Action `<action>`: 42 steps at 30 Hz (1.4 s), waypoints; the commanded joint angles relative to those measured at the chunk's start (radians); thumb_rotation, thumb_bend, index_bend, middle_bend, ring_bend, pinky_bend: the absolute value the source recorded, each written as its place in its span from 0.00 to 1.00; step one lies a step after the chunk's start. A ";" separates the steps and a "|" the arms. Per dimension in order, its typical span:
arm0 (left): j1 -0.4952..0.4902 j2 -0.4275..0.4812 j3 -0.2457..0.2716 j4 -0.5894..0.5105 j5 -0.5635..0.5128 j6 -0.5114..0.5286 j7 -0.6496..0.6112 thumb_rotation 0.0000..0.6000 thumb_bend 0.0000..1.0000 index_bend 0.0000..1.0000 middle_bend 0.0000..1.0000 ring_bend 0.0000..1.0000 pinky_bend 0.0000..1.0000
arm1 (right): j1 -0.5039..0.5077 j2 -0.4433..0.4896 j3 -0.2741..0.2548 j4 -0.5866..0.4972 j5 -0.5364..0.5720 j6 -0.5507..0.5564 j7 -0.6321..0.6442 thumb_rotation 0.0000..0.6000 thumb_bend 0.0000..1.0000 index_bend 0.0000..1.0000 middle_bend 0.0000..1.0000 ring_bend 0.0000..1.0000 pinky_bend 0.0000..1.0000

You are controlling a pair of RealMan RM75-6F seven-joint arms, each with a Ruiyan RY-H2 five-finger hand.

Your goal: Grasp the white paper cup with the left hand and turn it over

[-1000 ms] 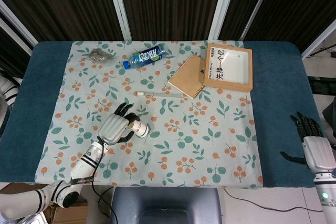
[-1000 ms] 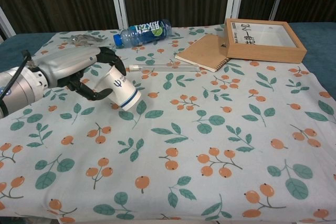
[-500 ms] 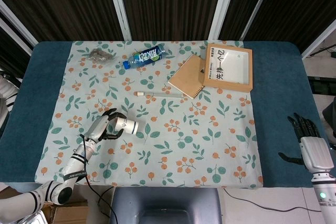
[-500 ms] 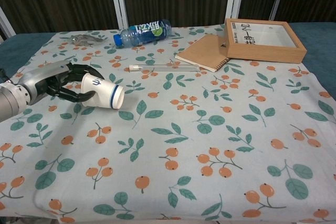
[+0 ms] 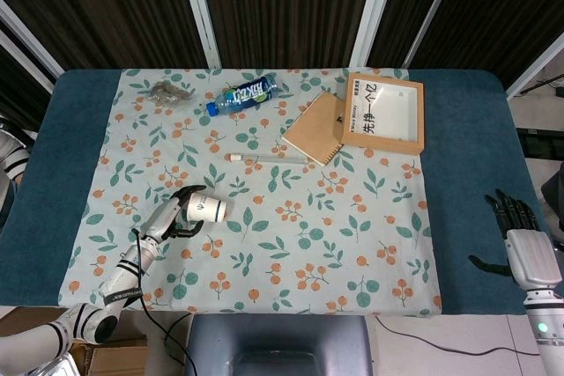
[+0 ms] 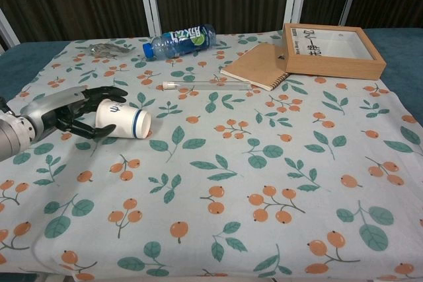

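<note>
Head view first: the white paper cup (image 5: 208,209) is down on its side on the flowered cloth (image 5: 352,244), toward the table's left edge and nearer the front edge than the back. It's white with a dark band around it close to the rim. Its long axis runs across the table, rim toward the right edge, base toward my left hand (image 5: 167,217). My dark fingers (image 5: 187,192) are curled loosely around the base end, one arching over the top; whether they actually press the cup I cannot tell from up here. My right hand (image 5: 527,248) sits off the cloth near the table's front right corner, fingers spread, holding nothing. A water bottle (image 5: 241,96) lies near the back edge.

Chest view now: the cup (image 6: 123,119) is lying flat on the cloth (image 6: 277,163), a small blue mark on its wall and the blue band just before the rim. Rim faces right and slightly toward the camera. My left hand (image 6: 66,113) cups the closed end, fingers (image 6: 99,92) splayed above and below it, loose rather than clamped. A wooden box (image 6: 330,49) stands at the back right.
</note>
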 commanded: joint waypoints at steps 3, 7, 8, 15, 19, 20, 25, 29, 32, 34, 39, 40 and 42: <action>0.000 0.007 0.008 0.001 0.016 0.014 0.025 1.00 0.42 0.11 0.06 0.00 0.00 | -0.001 0.000 0.000 0.001 0.000 0.001 0.000 1.00 0.19 0.00 0.00 0.00 0.00; 0.004 0.007 0.006 0.009 0.040 0.088 0.152 1.00 0.42 0.07 0.03 0.00 0.00 | -0.002 0.001 0.001 0.001 0.002 0.002 0.002 1.00 0.19 0.00 0.00 0.00 0.00; 0.002 0.012 0.010 0.008 0.061 0.121 0.224 1.00 0.42 0.06 0.01 0.00 0.00 | -0.002 0.001 0.002 0.001 0.004 0.001 0.002 1.00 0.19 0.00 0.00 0.00 0.00; -0.023 0.104 0.029 -0.130 0.123 0.198 0.723 1.00 0.37 0.00 0.00 0.00 0.00 | 0.003 -0.003 0.001 0.003 0.006 -0.008 -0.001 1.00 0.19 0.00 0.00 0.00 0.00; -0.044 0.128 0.027 -0.220 0.107 0.191 1.013 1.00 0.36 0.00 0.00 0.00 0.00 | 0.006 -0.005 0.000 0.000 0.004 -0.012 -0.011 1.00 0.19 0.00 0.00 0.00 0.00; -0.051 0.129 0.024 -0.236 0.092 0.181 1.070 1.00 0.35 0.00 0.00 0.00 0.00 | 0.006 -0.005 0.001 -0.001 0.005 -0.012 -0.013 1.00 0.19 0.00 0.00 0.00 0.00; -0.100 0.110 -0.001 -0.304 -0.035 0.103 1.291 1.00 0.34 0.00 0.00 0.00 0.00 | 0.005 -0.003 0.002 -0.003 0.006 -0.011 -0.010 1.00 0.19 0.00 0.00 0.00 0.00; -0.136 0.070 -0.004 -0.283 -0.102 0.064 1.374 1.00 0.34 0.00 0.00 0.00 0.00 | 0.005 0.000 -0.001 0.001 0.008 -0.017 -0.003 1.00 0.19 0.00 0.00 0.00 0.00; -0.163 0.044 0.001 -0.261 -0.153 0.035 1.427 1.00 0.34 0.00 0.00 0.00 0.00 | 0.002 0.003 0.000 0.004 0.008 -0.012 0.009 1.00 0.20 0.00 0.00 0.00 0.00; -0.174 0.036 0.004 -0.255 -0.186 0.022 1.455 1.00 0.34 0.00 0.00 0.00 0.00 | 0.001 0.003 0.001 0.007 0.010 -0.010 0.015 1.00 0.20 0.00 0.00 0.00 0.00; -0.203 0.024 0.007 -0.254 -0.284 0.023 1.544 1.00 0.33 0.00 0.00 0.00 0.00 | 0.000 0.000 0.002 0.023 0.017 -0.017 0.032 1.00 0.20 0.00 0.00 0.00 0.00; -0.207 0.019 0.007 -0.252 -0.296 0.028 1.551 1.00 0.33 0.00 0.00 0.00 0.00 | 0.001 -0.001 0.002 0.027 0.017 -0.019 0.036 1.00 0.20 0.00 0.00 0.00 0.00; -0.215 0.011 0.011 -0.245 -0.316 0.034 1.566 1.00 0.33 0.00 0.00 0.00 0.00 | 0.002 -0.004 0.001 0.033 0.014 -0.020 0.047 1.00 0.20 0.00 0.00 0.00 0.00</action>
